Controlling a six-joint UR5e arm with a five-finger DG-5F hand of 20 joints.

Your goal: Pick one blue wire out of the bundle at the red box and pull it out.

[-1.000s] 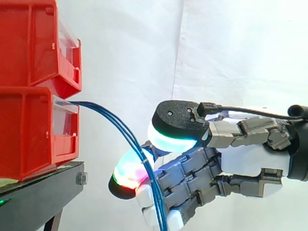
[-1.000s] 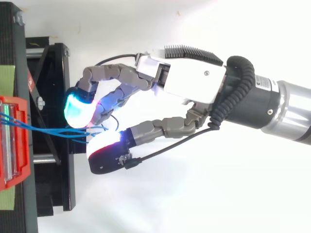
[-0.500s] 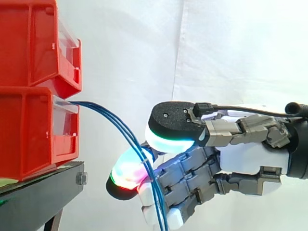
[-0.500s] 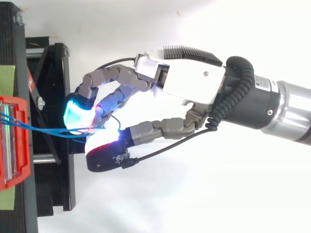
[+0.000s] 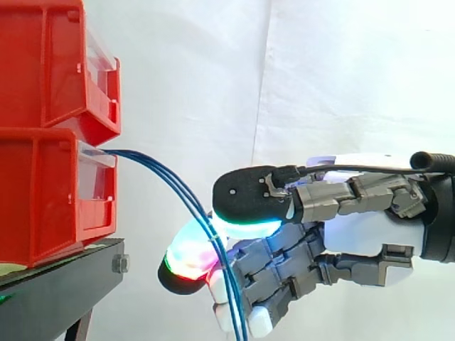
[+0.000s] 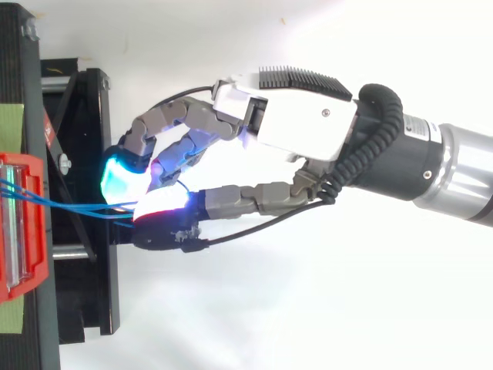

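A bundle of thin blue wires leaves the clear front of the lower red bin and arcs down to the right. My hand reaches in from the right with its fingers curled. Its thumb pad presses down against a glowing fingertip, and the wires run between the two. From above, the blue wires stretch from the red bin into the pinch under my hand. I cannot tell how many strands are caught.
A second red bin sits stacked on the lower one. Both rest on a black stand at the left, with its frame reaching under the fingertips. A white curtain hangs behind.
The thumb has dropped down and swung toward the fingertips, closing the gap around the blue wires. The hand has stayed in place. The wires and bins have not moved.
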